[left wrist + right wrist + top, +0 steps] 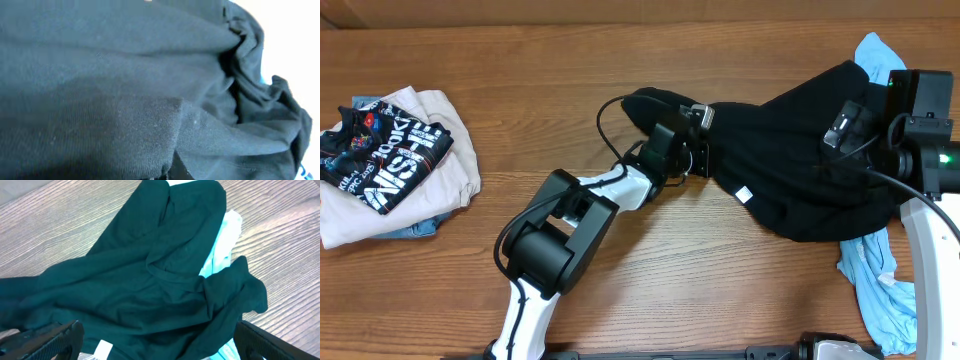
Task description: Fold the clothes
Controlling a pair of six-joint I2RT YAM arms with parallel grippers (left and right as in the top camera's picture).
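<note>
Nearest, at the right edge of the desk (650, 300), a blue garment (875, 290) trails out from under the black garment (800, 160). The left arm (555, 240) reaches from the near side toward the middle.

The black garment lies right of centre, partly on the blue one, bunched and creased. One lobe runs left and another runs toward the far right corner. Its small white label (744, 195) shows on the near edge, too small to read in any view.

The left hand (700, 150) sits at the garment's left edge. It is closed, and by the overhead view it looks pinched on that edge. Its wrist camera sees mostly dark cloth pressed close, so the fingers themselves are hidden.

The right hand (159, 330) hangs over the right part of the garment, fingers (55, 337) spread wide and holding nothing.

Progress, as I judge it, is at the very start. The garment has not been spread flat and no fold has been made. It needs pulling clear of the blue one, smoothing out, then folding.

At the left, well apart, a pile holds a printed shirt (380, 155) on beige cloth (445, 150). Its white block lettering is only partly legible, something like "ROOK", and I cannot read it with confidence.

Farthest, a blue corner (875, 50) pokes out behind the black garment.
</note>
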